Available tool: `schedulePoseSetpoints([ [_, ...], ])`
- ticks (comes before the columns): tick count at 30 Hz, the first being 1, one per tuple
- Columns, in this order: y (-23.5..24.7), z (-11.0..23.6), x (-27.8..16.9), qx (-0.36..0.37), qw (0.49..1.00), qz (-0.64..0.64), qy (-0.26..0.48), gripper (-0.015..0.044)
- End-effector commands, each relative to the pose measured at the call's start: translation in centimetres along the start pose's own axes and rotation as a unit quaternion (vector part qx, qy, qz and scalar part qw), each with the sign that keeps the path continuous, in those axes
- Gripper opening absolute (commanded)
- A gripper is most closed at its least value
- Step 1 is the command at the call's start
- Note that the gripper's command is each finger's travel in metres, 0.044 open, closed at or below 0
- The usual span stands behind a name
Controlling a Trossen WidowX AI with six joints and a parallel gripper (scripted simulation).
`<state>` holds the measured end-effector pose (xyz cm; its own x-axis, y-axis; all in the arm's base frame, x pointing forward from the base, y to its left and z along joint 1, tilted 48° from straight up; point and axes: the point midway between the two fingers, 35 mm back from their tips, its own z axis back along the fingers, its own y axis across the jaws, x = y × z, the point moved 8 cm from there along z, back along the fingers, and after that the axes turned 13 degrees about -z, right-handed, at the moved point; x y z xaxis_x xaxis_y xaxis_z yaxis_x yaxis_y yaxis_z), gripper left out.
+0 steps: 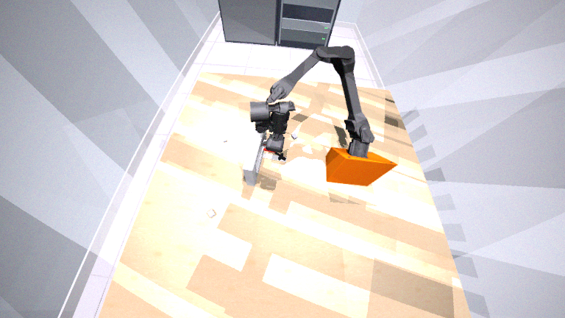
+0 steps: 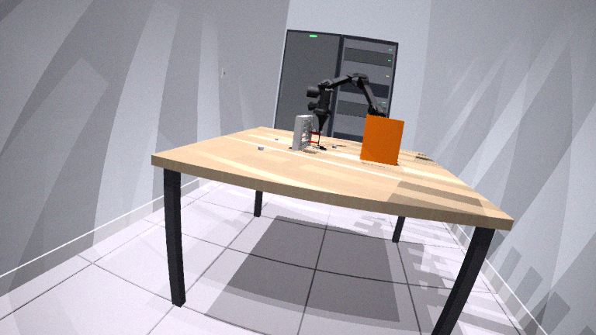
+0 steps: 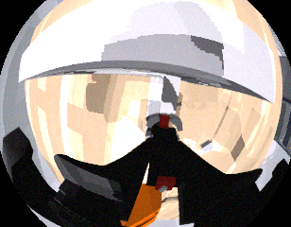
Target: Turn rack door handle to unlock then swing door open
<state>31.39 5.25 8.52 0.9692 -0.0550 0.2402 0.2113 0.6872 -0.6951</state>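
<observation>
The grey rack frame with its door (image 1: 250,174) (image 2: 306,136) stands upright left of the arm's base. The wrist view shows its top edge (image 3: 136,54) from above. I see no gap between door and frame, but the views are too coarse to be sure. The upright handle (image 2: 319,139) is dark with red arms reaching to the door side; its red part (image 1: 267,149) (image 3: 165,183) shows beside and between the fingers. My gripper (image 2: 320,131) (image 3: 163,143) points down from above and is shut on the handle. The fingers hide most of the grip and how far it is turned.
The orange base block (image 1: 358,168) (image 2: 381,140) carries the arm. Small pale cubes (image 1: 294,135) (image 2: 260,147) (image 3: 206,145) lie on both sides of the rack, on the wooden table (image 1: 333,235) (image 2: 272,173). A dark flat piece (image 2: 322,147) lies below the handle.
</observation>
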Motion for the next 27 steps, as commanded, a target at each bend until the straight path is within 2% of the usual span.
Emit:
schedulePoseSetpoints([
  [1, -0.02, -0.14, 0.01, 0.000, 1.000, 0.001, 0.001, 0.0009],
  [8, -0.02, -0.14, 0.01, 0.000, 0.991, -0.134, 0.001, 0.0009],
  [14, -0.02, -0.14, 0.01, 0.000, 0.960, -0.278, 0.001, 0.0009],
  [20, -0.02, -0.14, 0.01, -0.001, 0.909, -0.417, 0.001, 0.0009],
  [27, -0.02, -0.15, 0.01, -0.001, 0.824, -0.567, 0.001, 0.0009],
])
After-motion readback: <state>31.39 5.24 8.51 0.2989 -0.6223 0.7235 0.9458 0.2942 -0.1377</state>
